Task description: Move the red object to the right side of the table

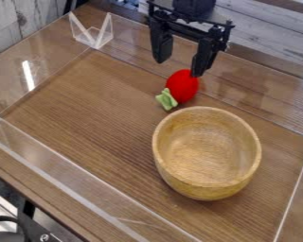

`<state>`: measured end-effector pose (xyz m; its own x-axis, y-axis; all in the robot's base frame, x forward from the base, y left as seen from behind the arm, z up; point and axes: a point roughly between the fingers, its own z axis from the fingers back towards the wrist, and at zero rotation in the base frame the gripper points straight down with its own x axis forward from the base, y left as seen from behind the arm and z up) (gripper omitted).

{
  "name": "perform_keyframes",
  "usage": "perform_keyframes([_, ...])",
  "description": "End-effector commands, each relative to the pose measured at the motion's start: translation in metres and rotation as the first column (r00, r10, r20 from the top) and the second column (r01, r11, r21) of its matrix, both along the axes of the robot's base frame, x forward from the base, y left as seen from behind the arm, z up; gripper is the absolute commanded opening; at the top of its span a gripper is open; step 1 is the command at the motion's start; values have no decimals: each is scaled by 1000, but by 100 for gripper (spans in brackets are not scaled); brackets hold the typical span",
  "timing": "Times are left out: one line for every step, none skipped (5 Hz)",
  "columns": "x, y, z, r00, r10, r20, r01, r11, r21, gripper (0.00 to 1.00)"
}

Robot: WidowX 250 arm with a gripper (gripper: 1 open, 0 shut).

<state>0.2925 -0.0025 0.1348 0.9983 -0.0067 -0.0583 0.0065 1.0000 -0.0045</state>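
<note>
i see red object (181, 85) resting on table (84, 109), move not done; gripper (186, 66) above, spread wide, nothing held (grasp, carry, release remain).

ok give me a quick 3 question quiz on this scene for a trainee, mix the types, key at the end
1. True or false: the red object lies inside the wooden bowl.
2. Which is larger: (a) the red object or (b) the wooden bowl?
3. Fill in: the leafy end of the red object is ____ in colour.

Key: 1 false; 2 b; 3 green
</note>
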Motion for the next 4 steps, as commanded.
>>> perform_keyframes([4, 0, -14, 1000, 3, -14, -3, 1000, 0, 100])
perform_keyframes([9, -2, -28, 1000, 5, -27, -5, 1000, -1, 100])
perform_keyframes([10, -2, -30, 1000, 5, -26, -5, 1000, 0, 0])
perform_keyframes([10, -7, -25, 1000, 1, -14, -1, 1000, 3, 0])
